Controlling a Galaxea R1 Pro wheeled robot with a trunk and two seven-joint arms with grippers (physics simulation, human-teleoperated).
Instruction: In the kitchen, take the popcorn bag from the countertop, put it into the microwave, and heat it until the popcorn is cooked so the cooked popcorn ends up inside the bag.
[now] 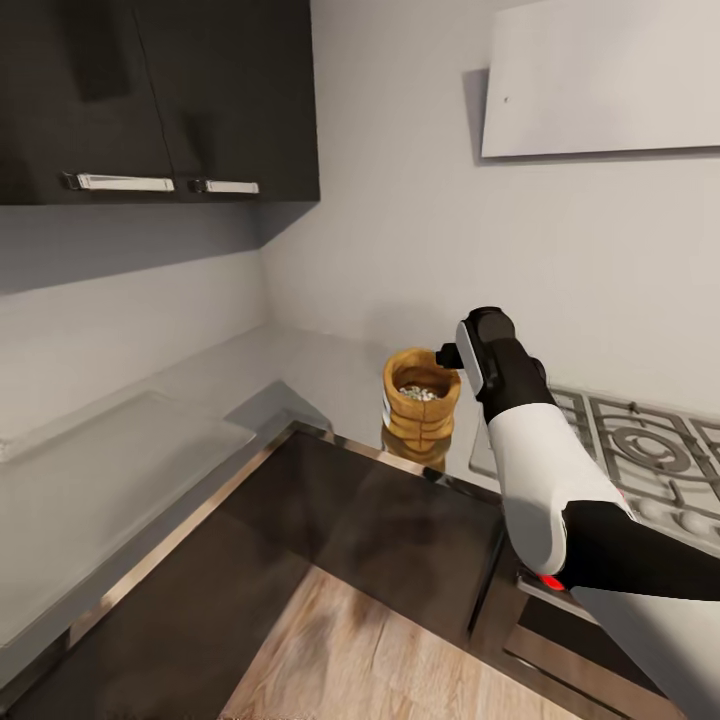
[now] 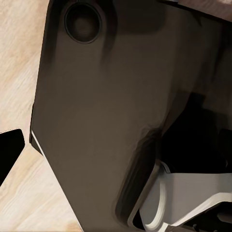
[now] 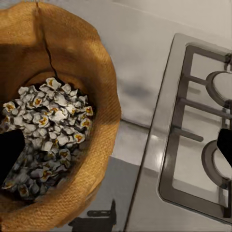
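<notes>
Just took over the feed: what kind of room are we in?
A kitchen, it seems: a grey countertop beside a gas hob, dark wall cabinets above, and an open popcorn bag by the right gripper.

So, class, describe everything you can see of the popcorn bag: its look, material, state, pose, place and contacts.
The popcorn bag is a small golden-tan sack of coarse, burlap-like weave, with horizontal creases. It stands upright with its mouth open on the grey countertop, near the corner and beside the gas hob. Inside lie pale whitish popcorn pieces with yellow-orange centres. The right gripper sits at its rim; contact is unclear.
</notes>
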